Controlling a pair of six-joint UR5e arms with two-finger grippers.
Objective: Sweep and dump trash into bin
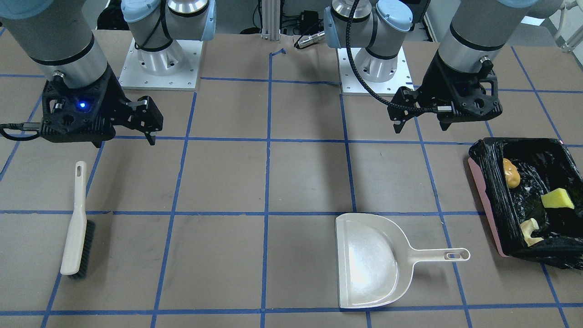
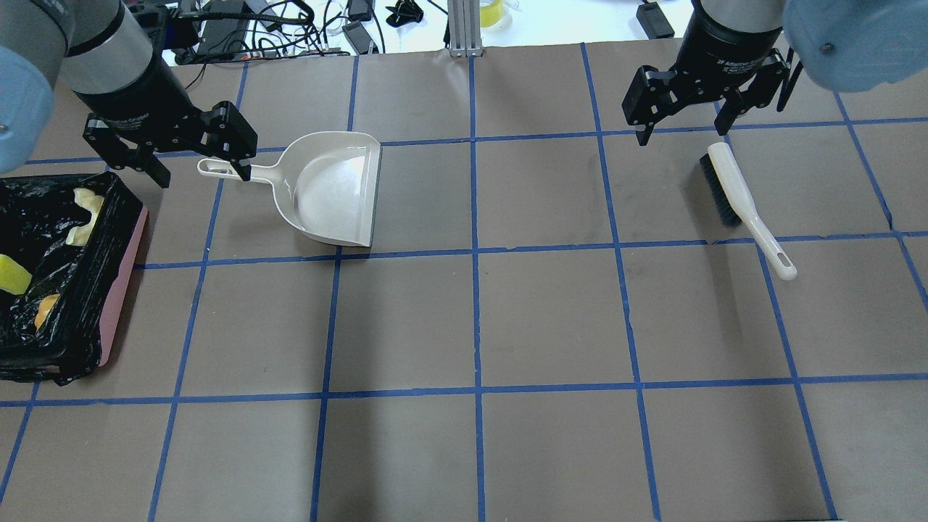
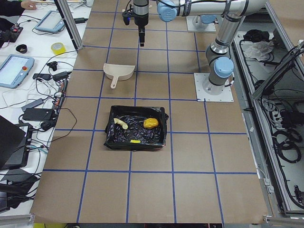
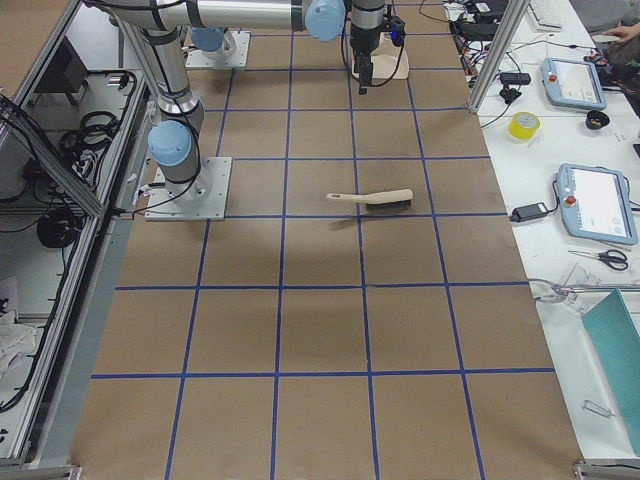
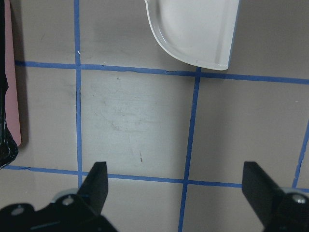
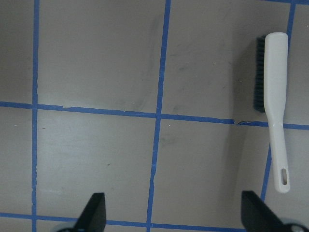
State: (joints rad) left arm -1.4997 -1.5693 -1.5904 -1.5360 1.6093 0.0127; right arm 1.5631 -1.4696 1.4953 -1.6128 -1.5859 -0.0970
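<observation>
The left gripper's (image 2: pixel 203 177) fingers hang spread and empty beside the dustpan (image 2: pixel 330 192) handle, the bin (image 2: pixel 122 290) holding the trash (image 1: pixel 557 199) beyond them, while the right gripper's (image 2: pixel 682 135) fingers, likewise spread, hang near the brush (image 2: pixel 732 192).

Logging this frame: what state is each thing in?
Left tool: open, empty, above the table.
Right tool: open, empty.
Dustpan: empty, flat on table.
Brush: lying on table, unheld.
Bin: lined, holding the trash.
Potato-like lump, croissant-like piece, sponge chunk: inside bin.
</observation>
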